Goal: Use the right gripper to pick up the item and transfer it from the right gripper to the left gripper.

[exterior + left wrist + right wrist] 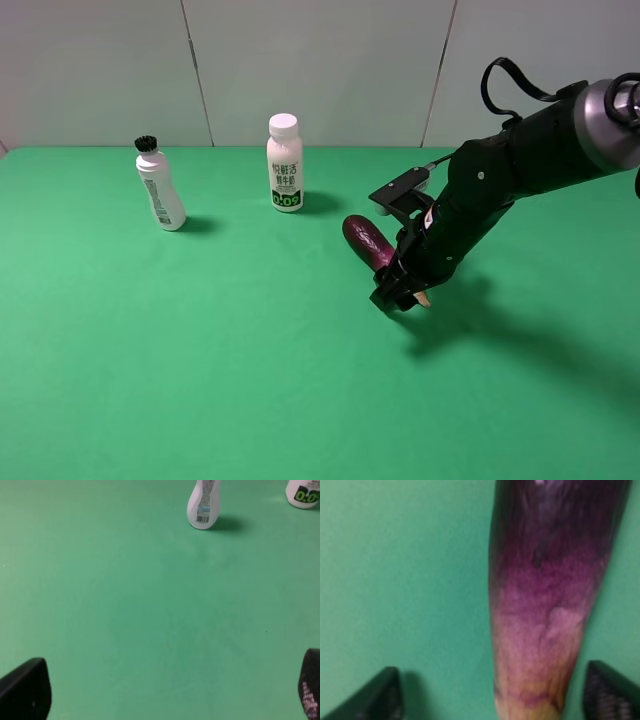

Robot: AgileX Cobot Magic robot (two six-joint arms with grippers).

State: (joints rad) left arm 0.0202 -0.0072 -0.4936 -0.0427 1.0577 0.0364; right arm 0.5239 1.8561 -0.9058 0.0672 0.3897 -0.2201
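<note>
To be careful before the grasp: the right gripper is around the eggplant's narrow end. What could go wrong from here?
1. The right gripper straddles the eggplant near its tapering, glossy tip, so it may slip out when squeezed.
2. The eggplant lies close to one finger and well apart from the other finger, so the near finger may push or roll it first.

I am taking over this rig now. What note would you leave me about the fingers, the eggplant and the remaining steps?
Right gripper: open, fingers on both sides of the eggplant near its tan end, with a gap on one side.
Left gripper: open, empty, over the table.
Eggplant: lying on the table.
Done: approach.
To do: grip, lift, handover to the left gripper.
</note>
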